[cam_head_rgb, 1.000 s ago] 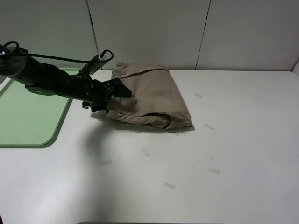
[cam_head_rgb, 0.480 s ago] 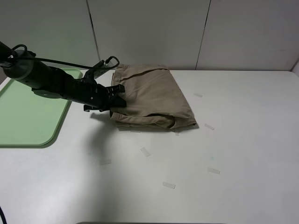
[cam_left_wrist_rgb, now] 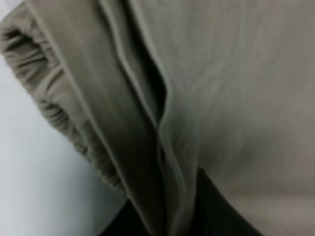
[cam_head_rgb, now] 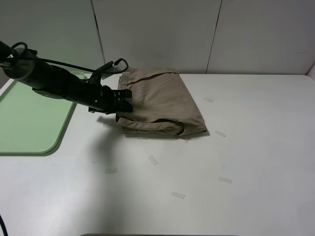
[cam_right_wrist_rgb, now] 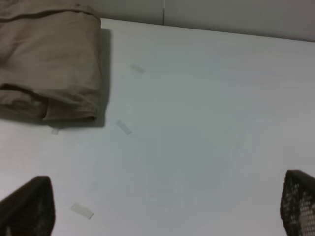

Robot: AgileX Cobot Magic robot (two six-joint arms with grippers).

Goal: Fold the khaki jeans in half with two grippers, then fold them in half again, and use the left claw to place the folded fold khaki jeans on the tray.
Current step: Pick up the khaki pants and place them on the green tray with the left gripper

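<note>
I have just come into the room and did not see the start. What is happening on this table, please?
The left gripper is shut on the left edge of the khaki jeans, which lie folded into a compact bundle on the white table. The pale green tray sits to the left with nothing on its visible part. The right gripper is open above bare table, holding nothing.

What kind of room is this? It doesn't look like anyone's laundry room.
Probably a robot test bench rather than a home: a bare white table dotted with small tape strips, plain panel walls behind, and a two-armed robot whose left tool grips folded khaki jeans beside a green tray.
</note>
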